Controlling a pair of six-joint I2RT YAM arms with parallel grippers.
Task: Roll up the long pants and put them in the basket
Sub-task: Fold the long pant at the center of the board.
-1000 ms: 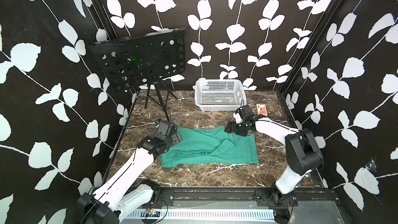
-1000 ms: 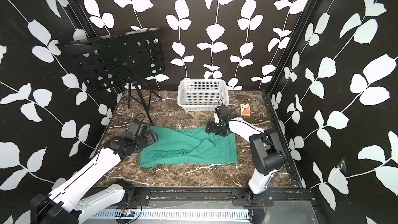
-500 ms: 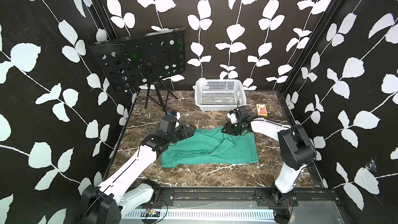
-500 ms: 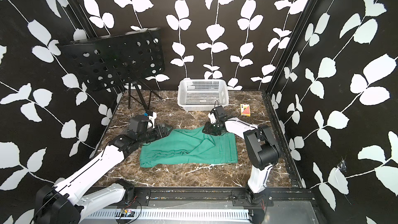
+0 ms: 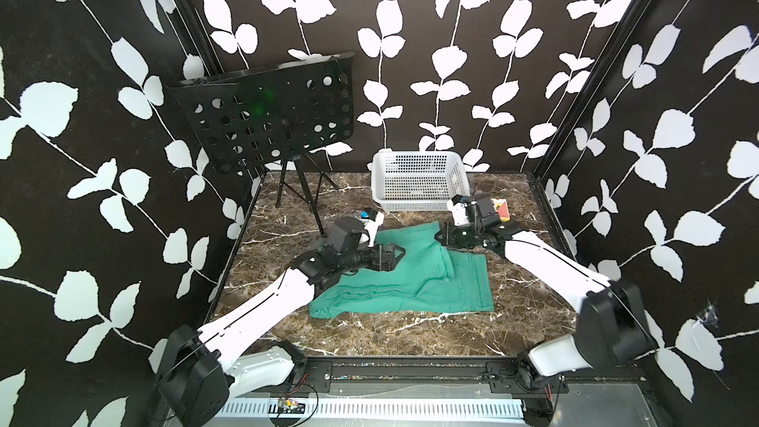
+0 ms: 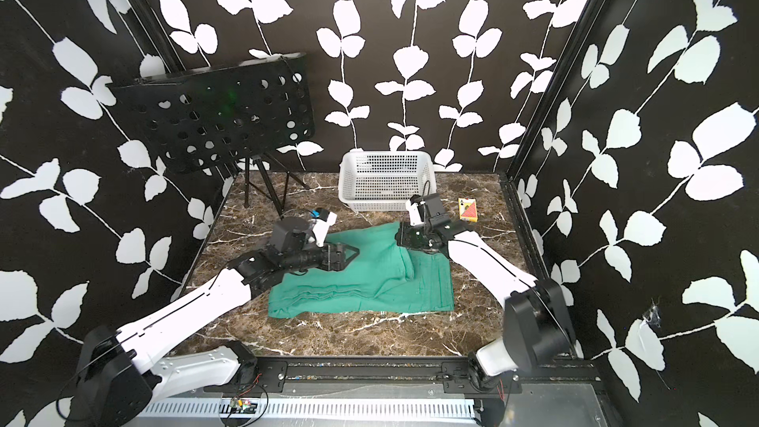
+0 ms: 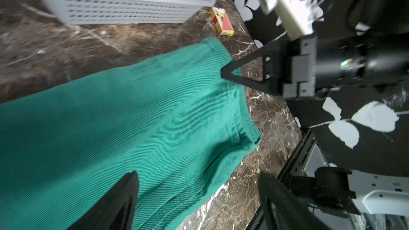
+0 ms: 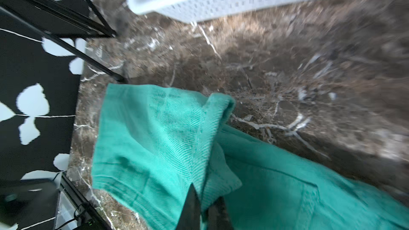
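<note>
- In both top views, the long pants (image 5: 410, 277) lie spread across the middle of the marble table (image 5: 369, 330), on the near side of the white basket (image 5: 419, 195) and apart from it.
- The right gripper (image 5: 441, 236) is down at the far right corner of the cloth, where the fabric bunches into a ridge.
- The left gripper (image 5: 396, 250) hangs over the far left part of the cloth, pointing towards the right gripper, jaws spread wide and nothing between them.
- A small card box (image 6: 468, 212) sits beside the basket's right end, and a black music stand (image 5: 267, 117) stands at the far left.
- In the left wrist view, two dark fingers (image 7: 124, 195) stand far apart with green cloth (image 7: 132, 118) below them and no grip on it.
- The right gripper (image 7: 223, 74) shows at the hem; the basket (image 7: 124, 12) and card box (image 7: 222, 22) lie beyond.
- In the right wrist view, the gripper (image 8: 205, 195) is closed tight, with a raised fold of the pants (image 8: 155, 140) pinched between its fingers.
- The rest of the cloth lies on the table (image 8: 287, 74), with the basket (image 8: 221, 1) blurred beyond.
</note>
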